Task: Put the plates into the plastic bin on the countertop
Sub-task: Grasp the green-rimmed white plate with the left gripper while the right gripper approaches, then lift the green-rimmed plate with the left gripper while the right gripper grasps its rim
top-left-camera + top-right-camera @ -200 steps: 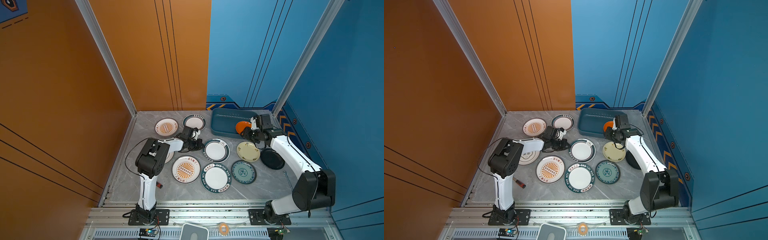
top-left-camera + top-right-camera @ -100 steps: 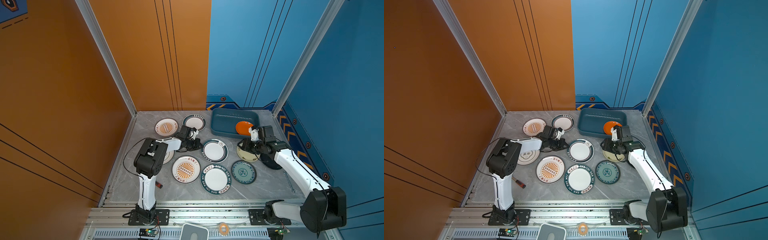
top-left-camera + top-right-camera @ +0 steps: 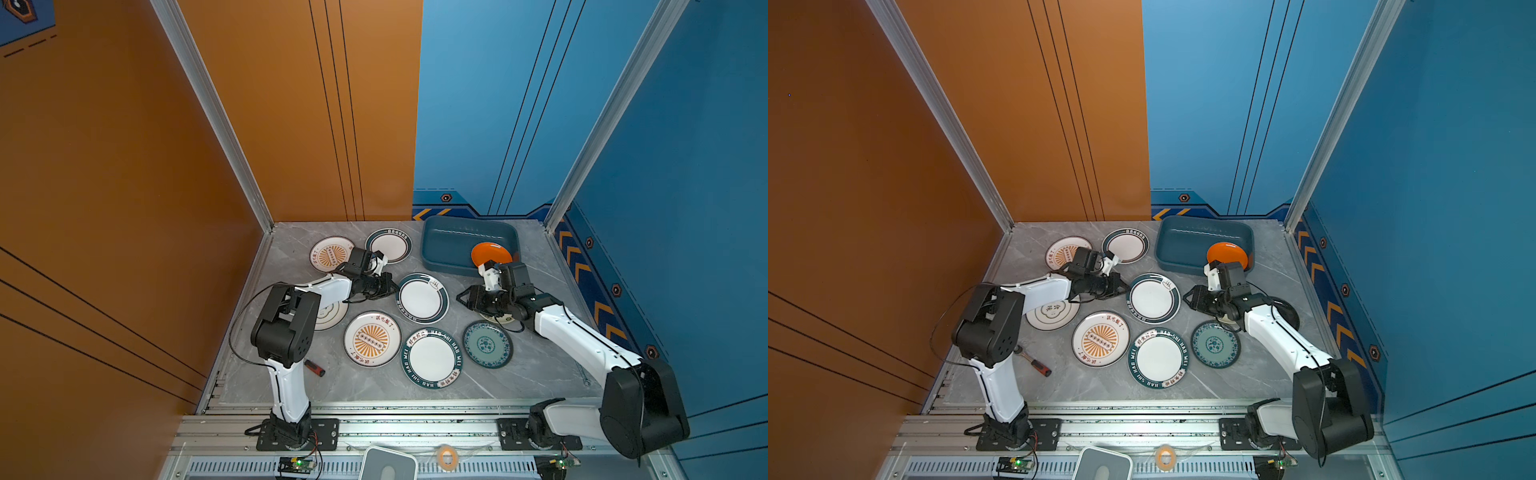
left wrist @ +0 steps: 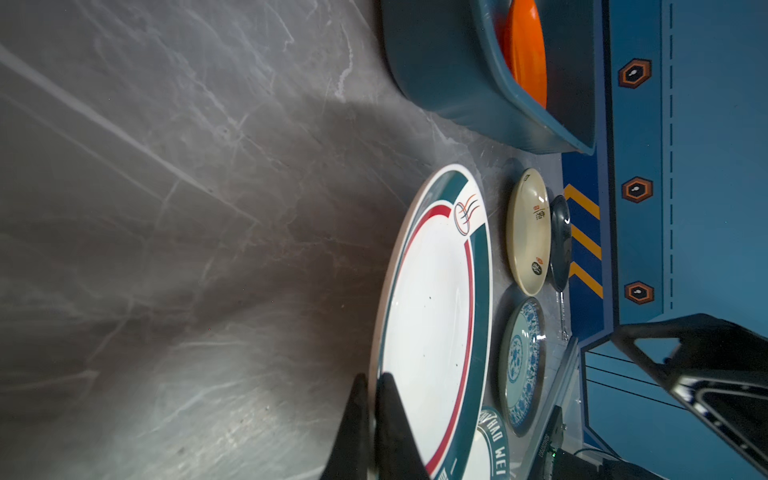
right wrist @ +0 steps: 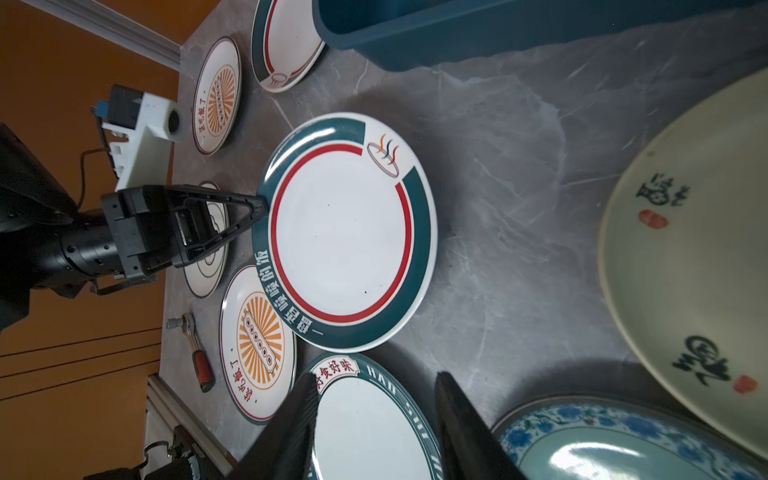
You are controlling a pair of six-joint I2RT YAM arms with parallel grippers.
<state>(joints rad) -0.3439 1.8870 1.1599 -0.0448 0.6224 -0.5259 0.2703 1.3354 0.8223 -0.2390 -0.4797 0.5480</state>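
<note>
One green-rimmed plate (image 3: 423, 298): rim nipped in left pincer (image 3: 394, 288), right pincer (image 3: 459, 297) near.

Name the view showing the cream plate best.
Right wrist view: the cream plate is large, calligraphy legible, though cropped. Left wrist view shows it whole but small; in both top views the right arm mostly hides it.

L hand (image 5: 261, 210) pinching green-rim plate (image 5: 345, 232) edge | R hand (image 5: 377, 379) jaws apart | cream plate (image 5: 685, 257) nr cam
</note>
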